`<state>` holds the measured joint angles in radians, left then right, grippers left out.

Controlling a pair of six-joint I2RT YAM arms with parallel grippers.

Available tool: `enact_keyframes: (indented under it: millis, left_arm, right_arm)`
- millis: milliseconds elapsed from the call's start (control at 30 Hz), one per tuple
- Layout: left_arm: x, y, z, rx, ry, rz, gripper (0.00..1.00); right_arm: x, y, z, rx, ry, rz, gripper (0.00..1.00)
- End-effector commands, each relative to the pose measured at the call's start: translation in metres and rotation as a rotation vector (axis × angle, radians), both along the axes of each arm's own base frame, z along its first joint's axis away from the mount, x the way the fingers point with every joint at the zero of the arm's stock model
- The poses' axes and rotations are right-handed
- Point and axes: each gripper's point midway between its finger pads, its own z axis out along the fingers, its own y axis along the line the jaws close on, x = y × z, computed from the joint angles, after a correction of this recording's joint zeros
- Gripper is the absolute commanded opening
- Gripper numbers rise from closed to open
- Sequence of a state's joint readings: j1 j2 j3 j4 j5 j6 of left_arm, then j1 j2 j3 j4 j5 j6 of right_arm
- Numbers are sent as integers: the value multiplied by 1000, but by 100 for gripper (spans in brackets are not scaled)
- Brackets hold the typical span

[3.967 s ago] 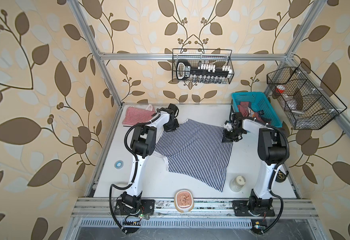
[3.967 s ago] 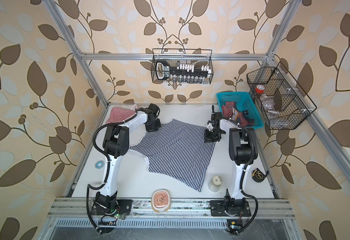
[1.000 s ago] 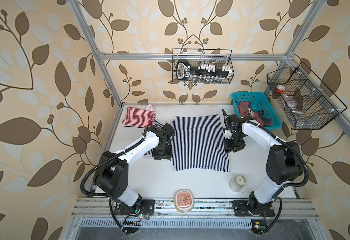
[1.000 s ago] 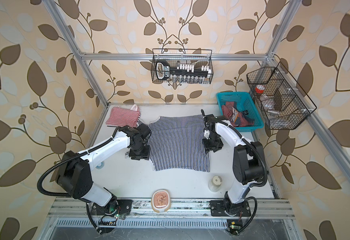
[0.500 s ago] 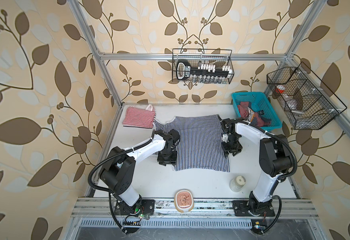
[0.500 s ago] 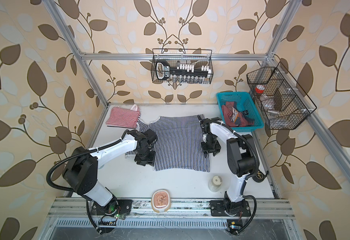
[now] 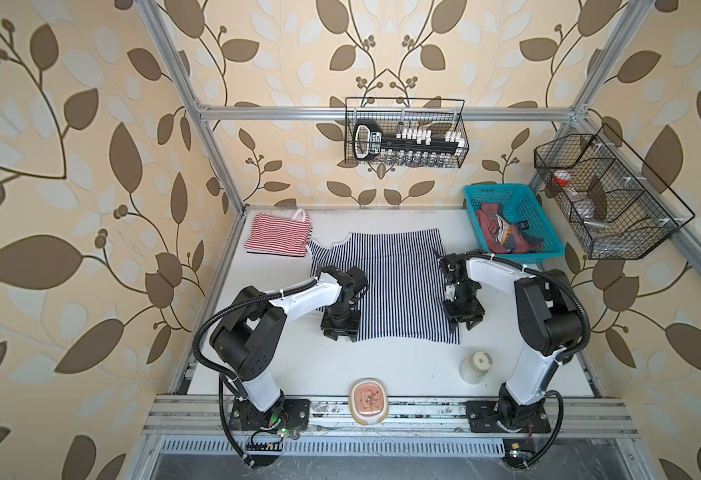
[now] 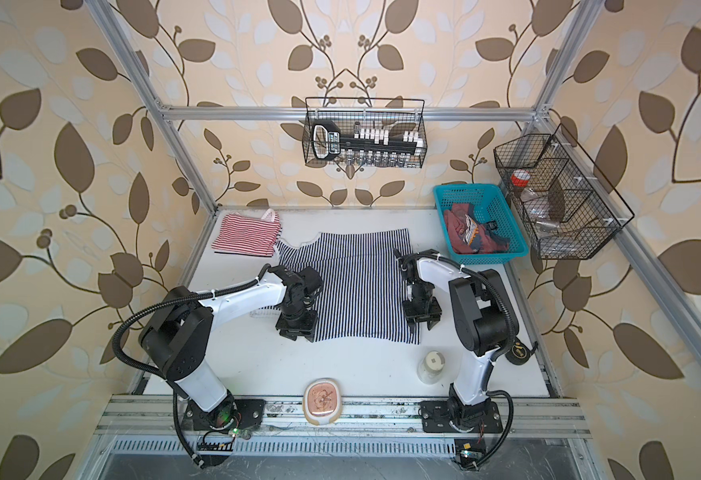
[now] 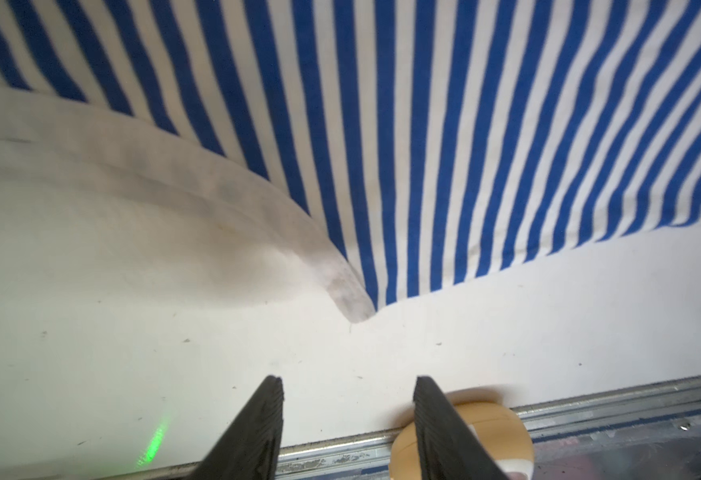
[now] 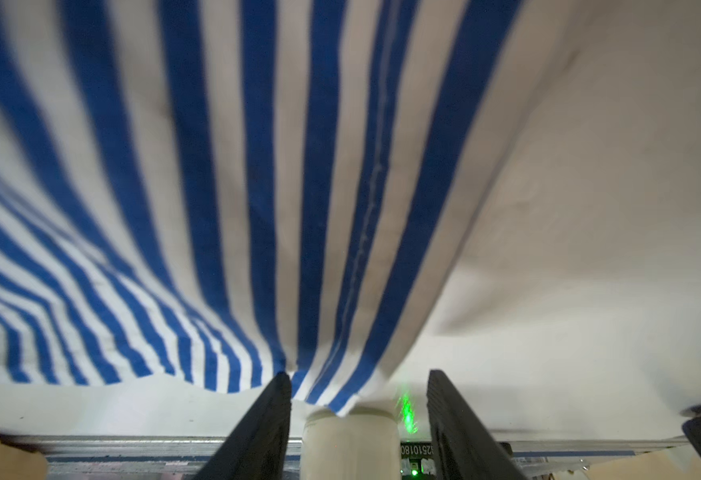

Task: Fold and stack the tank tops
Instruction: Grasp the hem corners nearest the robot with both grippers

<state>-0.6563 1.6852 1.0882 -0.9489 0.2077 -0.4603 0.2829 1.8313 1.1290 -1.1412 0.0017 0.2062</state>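
A navy-and-white striped tank top [image 7: 398, 286] [image 8: 361, 286] lies spread flat mid-table. My left gripper [image 7: 339, 332] [image 8: 296, 330] hovers open at its front left corner; in the left wrist view the gripper [image 9: 348, 380] has only bare table between its fingers, just short of the hem corner [image 9: 361, 309]. My right gripper [image 7: 463, 323] [image 8: 421, 320] stands open over the front right corner; in the right wrist view the gripper [image 10: 359, 376] has the cloth's tip showing between its fingers. A folded red-and-white striped top [image 7: 278, 235] lies back left. A dusty red top [image 7: 502, 232] is crumpled in the basket.
The teal basket [image 7: 527, 257] stands at the back right. A white jar [image 7: 476, 365] is near the front right and a tan oval dish [image 7: 368, 401] on the front rail. A tape measure [image 8: 519, 353] lies by the right arm. Wire baskets [image 7: 404, 137] [image 7: 606, 195] hang on the walls.
Both grippers have slid forward along the striped top's side edges to its front corners. The top itself has stayed flat and square in the last second.
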Motion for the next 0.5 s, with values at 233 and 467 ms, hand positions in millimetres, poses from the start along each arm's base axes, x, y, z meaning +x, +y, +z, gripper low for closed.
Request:
enact_keyframes:
  millis: [233, 467]
  left_arm:
    - [-22, 4, -8, 16, 42, -7, 53]
    - [-14, 1, -9, 22, 13, 41, 53]
  right_arm:
    - [-23, 7, -5, 23, 2, -27, 50]
    - [-24, 14, -6, 42, 5, -6, 33]
